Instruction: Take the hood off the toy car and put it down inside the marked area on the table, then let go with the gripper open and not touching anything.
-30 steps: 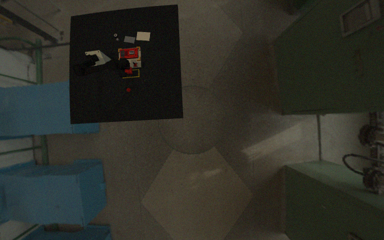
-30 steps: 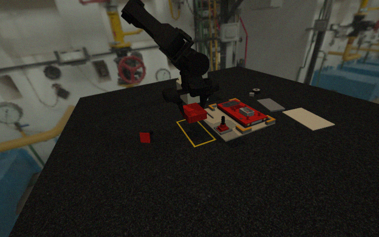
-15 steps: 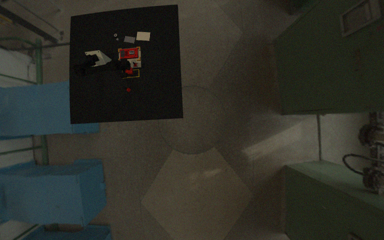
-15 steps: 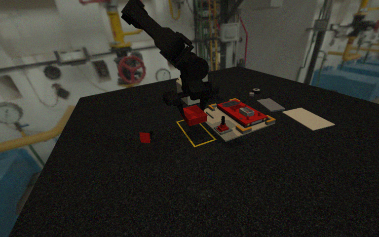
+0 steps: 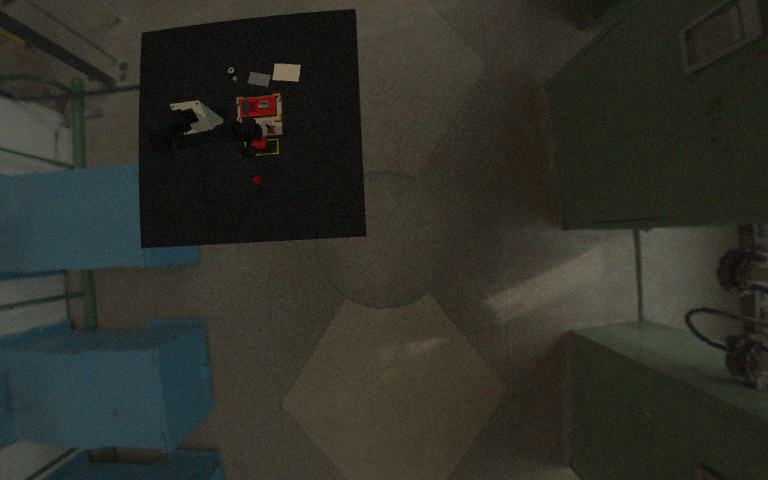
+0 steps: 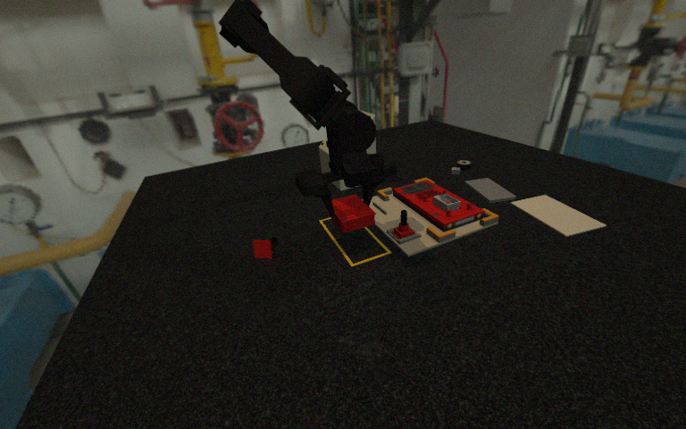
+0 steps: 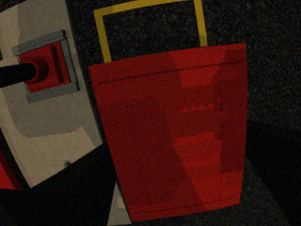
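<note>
The red hood [image 5: 259, 144] [image 6: 354, 214] [image 7: 174, 137] is off the car and held in the air, roughly level. My gripper [image 6: 350, 202] [image 7: 177, 137] is shut on it, one dark finger on each side. The hood hangs over the arm-side end of the marked area, a yellow outline [image 5: 278, 146] [image 6: 371, 258] [image 7: 102, 35] on the black table. The outline's far end shows beyond the hood in the wrist view; its near end is hidden. The red toy car [image 5: 257, 106] [image 6: 430, 205] lies between orange corner blocks on a beige board, its grey engine block exposed.
The board [image 6: 417, 246] [image 7: 52, 151] lies beside the outline and carries an upright black stick on a red base [image 6: 403, 231] [image 7: 47, 71]. A small red piece [image 5: 257, 179] [image 6: 262, 248] lies on the outline's other side. Beige [image 6: 557, 214] and grey [image 6: 490, 189] plates lie beyond the car.
</note>
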Controlling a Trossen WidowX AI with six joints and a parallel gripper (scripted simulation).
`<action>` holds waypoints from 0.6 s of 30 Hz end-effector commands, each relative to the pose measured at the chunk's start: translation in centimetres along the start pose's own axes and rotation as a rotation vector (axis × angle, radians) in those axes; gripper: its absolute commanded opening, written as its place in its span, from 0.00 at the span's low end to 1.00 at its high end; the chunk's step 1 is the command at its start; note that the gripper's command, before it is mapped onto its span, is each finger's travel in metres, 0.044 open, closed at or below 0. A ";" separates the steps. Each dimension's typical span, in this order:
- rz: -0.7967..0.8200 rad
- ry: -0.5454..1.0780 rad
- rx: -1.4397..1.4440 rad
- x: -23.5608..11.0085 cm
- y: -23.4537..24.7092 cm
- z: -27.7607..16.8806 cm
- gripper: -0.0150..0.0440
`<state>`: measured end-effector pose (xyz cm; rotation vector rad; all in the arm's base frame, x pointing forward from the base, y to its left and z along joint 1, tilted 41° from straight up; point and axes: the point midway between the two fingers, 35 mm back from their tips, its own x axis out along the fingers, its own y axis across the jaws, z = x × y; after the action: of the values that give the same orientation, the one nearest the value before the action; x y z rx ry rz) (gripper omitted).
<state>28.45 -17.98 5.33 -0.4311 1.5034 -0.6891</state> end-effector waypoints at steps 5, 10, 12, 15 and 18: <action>0.004 0.002 -0.007 0.7 0.2 -0.2 0.25; 0.003 0.002 -0.007 1.0 0.2 -0.2 0.25; 0.003 0.002 -0.007 1.2 0.2 -0.2 0.25; 0.003 0.002 -0.007 1.4 0.1 -0.3 0.25; 0.002 0.002 -0.007 1.6 0.1 -0.3 0.25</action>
<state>28.27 -18.82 4.41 -0.4324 1.5033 -0.6902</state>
